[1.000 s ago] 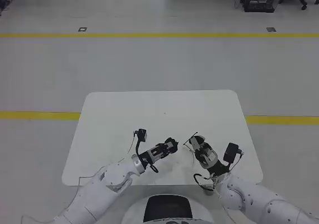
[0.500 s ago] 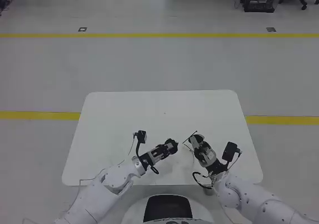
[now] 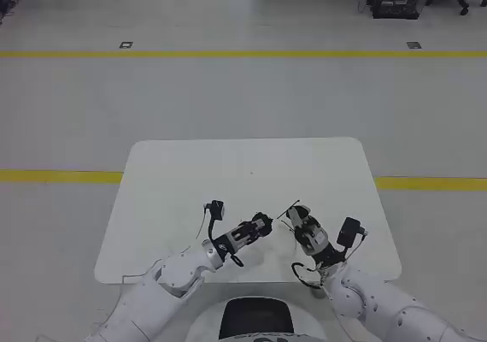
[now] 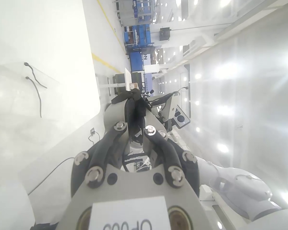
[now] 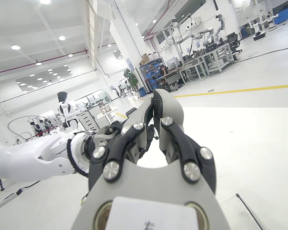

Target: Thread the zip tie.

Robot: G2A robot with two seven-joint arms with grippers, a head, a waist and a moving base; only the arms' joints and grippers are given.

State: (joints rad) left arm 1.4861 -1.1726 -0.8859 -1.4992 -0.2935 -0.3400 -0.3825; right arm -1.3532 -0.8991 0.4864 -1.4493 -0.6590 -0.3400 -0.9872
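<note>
top view first: the white table has both arms over its near edge, with the left gripper and right gripper pointing at each other, tips near but apart. the zip tie is a thin dark line just past the gap between them, on the far side. honestly can't tell from up here if it's lying on the table or pinched by anything. left wrist view: the left gripper has its jaws closed together. something dark bunches up right past the tips where the other arm sits, no idea what. off to the side the zip tie looks like two thin strands with little heads and free ends, either two ties or one plus its double. right wrist view: the right gripper has its pads pressed shut with nothing visible between them, and a dark strand of zip tie runs over the table back near the wrist. my read: no loop anywhere, so the threading isn't done and the right gripper already holds a zip tie. next move probably needs the right gripper to stay shut and bring the held tie's end to the left gripper's tips, then line the tip up with the slot. thin floppy thing, so it could easily slip.
</note>
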